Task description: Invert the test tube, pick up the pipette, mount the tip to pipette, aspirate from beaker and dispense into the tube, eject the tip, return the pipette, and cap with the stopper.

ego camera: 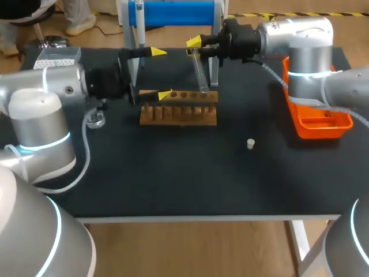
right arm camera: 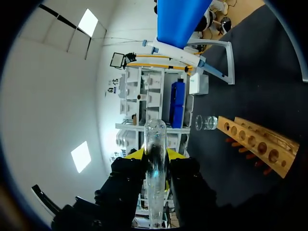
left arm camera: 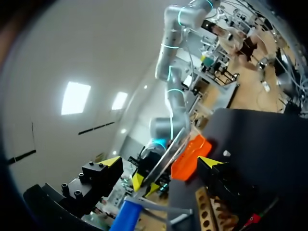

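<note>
The right tool (ego camera: 196, 49) is pinching the tube (ego camera: 200, 72) near one end. The tube's open end points away from its fingers, down towards the rack (ego camera: 179, 114) just beneath. In the right wrist view the tube (right arm camera: 155, 137) stands straight out between the yellow tips. The left tool (ego camera: 161, 73) is spread wide and empty, level with the rack's near end; the pipette (ego camera: 140, 26) hangs just beyond it. The stopper (ego camera: 251, 143) lies well apart from both tools, and the beaker (ego camera: 95, 119) sits beneath the left arm.

This looks like the inverting step, still under way. Next, the left tool must close on the tube, and the right tool let go.
</note>
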`<state>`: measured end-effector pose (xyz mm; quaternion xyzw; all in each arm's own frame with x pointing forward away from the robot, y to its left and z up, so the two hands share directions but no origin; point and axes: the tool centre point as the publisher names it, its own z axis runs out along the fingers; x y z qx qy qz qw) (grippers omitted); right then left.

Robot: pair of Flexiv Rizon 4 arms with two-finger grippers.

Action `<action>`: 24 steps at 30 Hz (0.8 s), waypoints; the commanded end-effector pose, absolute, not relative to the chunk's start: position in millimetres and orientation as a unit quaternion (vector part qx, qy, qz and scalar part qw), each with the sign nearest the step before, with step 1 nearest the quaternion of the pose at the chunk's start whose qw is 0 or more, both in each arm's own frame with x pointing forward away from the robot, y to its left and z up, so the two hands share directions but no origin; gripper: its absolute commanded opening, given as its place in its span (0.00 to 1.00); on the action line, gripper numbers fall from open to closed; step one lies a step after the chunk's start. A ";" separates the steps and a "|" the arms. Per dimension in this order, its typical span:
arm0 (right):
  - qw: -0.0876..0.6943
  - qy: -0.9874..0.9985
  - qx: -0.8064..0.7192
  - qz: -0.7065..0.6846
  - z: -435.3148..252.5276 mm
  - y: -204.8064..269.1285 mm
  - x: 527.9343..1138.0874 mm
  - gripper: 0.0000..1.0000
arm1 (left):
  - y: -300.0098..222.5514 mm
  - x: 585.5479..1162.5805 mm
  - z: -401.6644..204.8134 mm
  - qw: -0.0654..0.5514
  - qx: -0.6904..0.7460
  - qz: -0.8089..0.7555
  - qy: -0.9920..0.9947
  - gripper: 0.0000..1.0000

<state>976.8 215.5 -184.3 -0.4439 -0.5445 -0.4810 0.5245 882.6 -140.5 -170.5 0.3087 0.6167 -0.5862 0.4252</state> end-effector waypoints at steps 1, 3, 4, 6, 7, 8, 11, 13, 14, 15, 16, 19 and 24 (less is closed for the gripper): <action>0.523 -0.546 -0.445 -0.480 -183.1 214.9 976.2 0.00 | -141.3 890.7 -172.7 0.488 0.383 -0.541 0.567 1.00; 0.523 -0.546 -0.445 -0.480 -183.1 214.9 976.2 0.00 | -141.3 890.7 -172.7 0.488 0.383 -0.541 0.567 1.00; 0.523 -0.546 -0.445 -0.480 -183.1 214.9 976.2 0.00 | -141.3 890.7 -172.7 0.488 0.383 -0.541 0.567 1.00; 0.523 -0.546 -0.445 -0.480 -183.1 214.9 976.2 0.00 | -141.3 890.7 -172.7 0.488 0.383 -0.541 0.567 1.00; 0.523 -0.546 -0.445 -0.480 -183.1 214.9 976.2 0.00 | -141.3 890.7 -172.7 0.488 0.383 -0.541 0.567 1.00; 0.523 -0.546 -0.445 -0.480 -183.1 214.9 976.2 0.00 | -141.3 890.7 -172.7 0.488 0.383 -0.541 0.567 1.00; 0.523 -0.546 -0.445 -0.480 -183.1 214.9 976.2 0.00 | -141.3 890.7 -172.7 0.488 0.383 -0.541 0.567 1.00; 0.523 -0.546 -0.445 -0.480 -183.1 214.9 976.2 0.00 | -141.3 890.7 -172.7 0.488 0.383 -0.541 0.567 1.00; 0.523 -0.546 -0.445 -0.480 -183.1 214.9 976.2 0.00 | -141.3 890.7 -172.7 0.488 0.383 -0.541 0.567 1.00; 0.523 -0.546 -0.445 -0.480 -183.1 214.9 976.2 0.00 | -141.3 890.7 -172.7 0.488 0.383 -0.541 0.567 1.00; 0.523 -0.546 -0.445 -0.480 -183.1 214.9 976.2 0.00 | -145.8 888.0 -172.5 0.497 0.403 -0.523 0.563 1.00; 0.523 -0.546 -0.445 -0.480 -183.1 214.9 976.2 0.00 | -152.6 882.3 -173.4 0.515 0.440 -0.490 0.549 1.00; 0.523 -0.546 -0.445 -0.480 -183.1 214.9 976.2 0.00 | -164.6 875.9 -178.2 0.532 0.479 -0.456 0.529 1.00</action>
